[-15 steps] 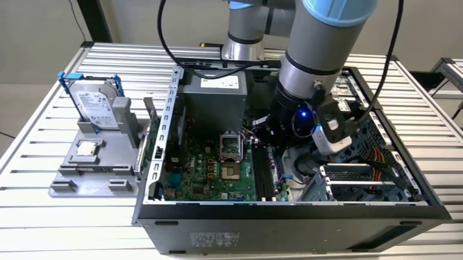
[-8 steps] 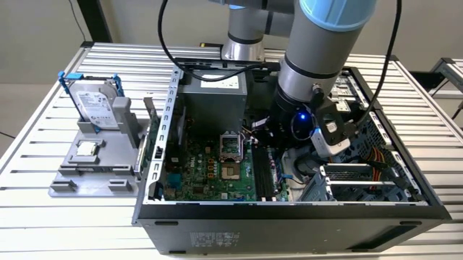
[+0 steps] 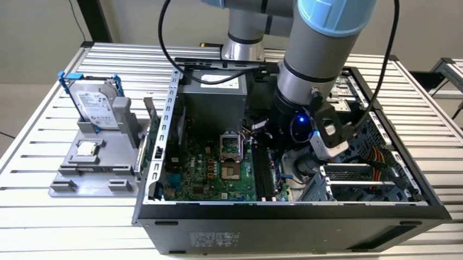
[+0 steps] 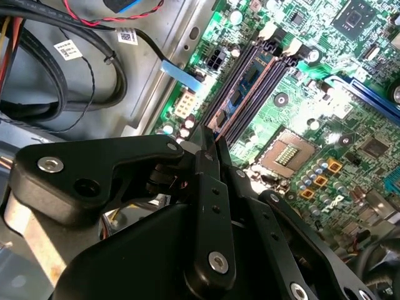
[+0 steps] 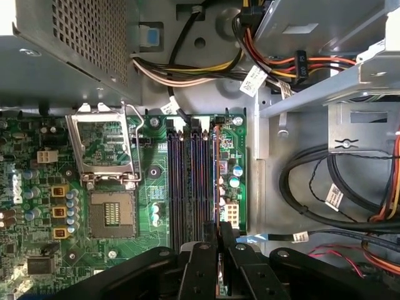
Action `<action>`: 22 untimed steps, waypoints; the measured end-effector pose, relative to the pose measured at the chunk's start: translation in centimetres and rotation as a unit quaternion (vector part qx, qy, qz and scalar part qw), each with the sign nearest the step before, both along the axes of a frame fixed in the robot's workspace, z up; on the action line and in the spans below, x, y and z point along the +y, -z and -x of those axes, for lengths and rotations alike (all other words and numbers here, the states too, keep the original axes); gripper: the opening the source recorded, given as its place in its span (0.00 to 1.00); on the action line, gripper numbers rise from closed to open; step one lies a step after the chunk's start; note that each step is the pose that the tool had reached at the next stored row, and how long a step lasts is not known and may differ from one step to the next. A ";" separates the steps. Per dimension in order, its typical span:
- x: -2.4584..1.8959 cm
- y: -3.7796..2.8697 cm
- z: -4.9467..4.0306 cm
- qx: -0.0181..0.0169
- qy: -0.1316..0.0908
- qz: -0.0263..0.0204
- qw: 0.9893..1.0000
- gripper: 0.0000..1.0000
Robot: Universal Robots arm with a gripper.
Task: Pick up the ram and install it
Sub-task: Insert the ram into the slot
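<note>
Claw: the black claw (image 5: 219, 240) stood nearly closed, gripping the thin bluish-green ram stick (image 4: 240, 87).
Ram: edge-on over the outermost black slot of the green motherboard (image 5: 106, 181).

The arm (image 3: 318, 54) reaches steeply down from above, its wrist low inside the open computer case. The gripper (image 5: 220, 234), black, points down at the motherboard, its jaws drawn close together on a thin green ram (image 5: 217, 181) stick held on edge between the fingers (image 4: 206, 162)
</note>
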State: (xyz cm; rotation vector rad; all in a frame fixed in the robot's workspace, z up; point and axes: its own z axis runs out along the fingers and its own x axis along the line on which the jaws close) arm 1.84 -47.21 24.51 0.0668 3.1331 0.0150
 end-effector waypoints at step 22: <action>-0.25 1.25 0.06 0.000 -0.006 0.000 1.000 0.00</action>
